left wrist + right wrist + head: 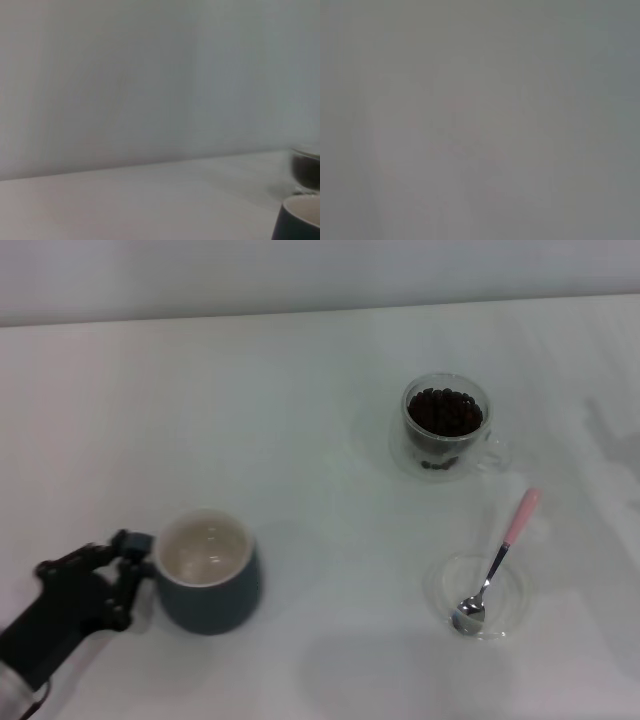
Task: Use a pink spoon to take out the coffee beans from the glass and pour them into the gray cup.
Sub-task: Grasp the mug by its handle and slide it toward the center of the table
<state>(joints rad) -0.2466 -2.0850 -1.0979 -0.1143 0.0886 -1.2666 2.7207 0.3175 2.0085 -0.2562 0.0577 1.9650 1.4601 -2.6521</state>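
Note:
The gray cup (210, 585) stands upright at the front left, its cream inside empty. My left gripper (122, 575) is right against the cup's left side, where the cup's handle is hidden. The glass (410, 435) stands at the back right, filled with coffee beans (445, 412). The pink spoon (497, 565) lies with its metal bowl in a clear saucer (435, 585) and its pink handle pointing away to the back right. The left wrist view shows the cup's edge (300, 220) and the glass (306, 167) behind it. My right gripper is out of view.
The white table (300, 440) runs back to a pale wall. The right wrist view shows only a blank pale surface.

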